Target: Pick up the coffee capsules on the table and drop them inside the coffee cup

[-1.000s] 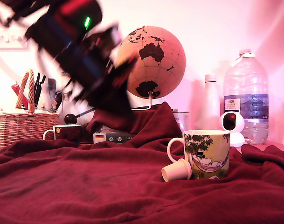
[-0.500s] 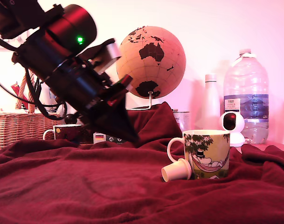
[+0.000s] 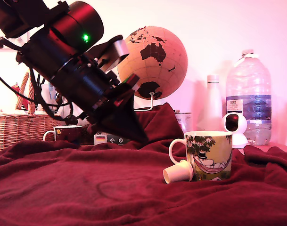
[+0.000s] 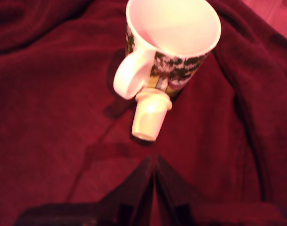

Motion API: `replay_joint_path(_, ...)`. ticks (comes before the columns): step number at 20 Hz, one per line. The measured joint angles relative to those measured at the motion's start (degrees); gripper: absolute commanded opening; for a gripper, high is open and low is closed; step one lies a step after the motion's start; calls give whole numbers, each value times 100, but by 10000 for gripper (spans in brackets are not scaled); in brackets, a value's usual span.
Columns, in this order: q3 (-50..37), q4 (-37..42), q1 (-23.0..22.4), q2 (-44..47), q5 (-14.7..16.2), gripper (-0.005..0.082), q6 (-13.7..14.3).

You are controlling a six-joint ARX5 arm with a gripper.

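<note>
One pale cream coffee capsule (image 3: pixel 177 173) (image 4: pixel 149 115) lies on its side on the table's dark red blanket (image 3: pixel 86 188) (image 4: pixel 49 94). Its rimmed end rests against the coffee cup (image 3: pixel 211 155) (image 4: pixel 181 70), just below the white handle. The cup stands upright, and its pale inside shows nothing in it in the wrist view. My gripper (image 3: pixel 141 139) (image 4: pixel 153 162) is shut with nothing held, its dark fingers meeting in a point. It hangs tilted above the blanket, a short way from the capsule, on the exterior view's left of the cup.
Along the back stand a wicker basket (image 3: pixel 20 127), a small dark mug (image 3: pixel 68 133), a globe (image 3: pixel 155 61), a white bottle (image 3: pixel 213 108), a small white camera (image 3: pixel 233 125) and a large water bottle (image 3: pixel 249 99). The blanket rises in folds behind the cup.
The arm has swung down and toward the exterior view's right, bringing the shut gripper tip closer to the cup. The capsule and cup have not moved.
</note>
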Motion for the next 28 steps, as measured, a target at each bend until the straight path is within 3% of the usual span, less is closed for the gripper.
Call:
replay_joint_path(2,0,50,0,-11,212,482,0)
replay_joint_path(3,0,48,0,-39,315,505,0)
replay_joint_path(5,-2,20,0,-210,409,502,9)
replay_joint_path(10,-4,-50,0,-1012,450,501,387)
replay_joint_path(13,-234,136,0,-1421,448,501,479)
replay_joint_path(19,-1558,1019,0,-2404,227,501,481)
replay_joint_path(22,-2210,1755,0,-2826,116,501,354)
replay_joint_path(25,-2710,2330,0,-2914,48,501,345)
replay_joint_path(28,-2907,2361,0,-2909,79,501,345)
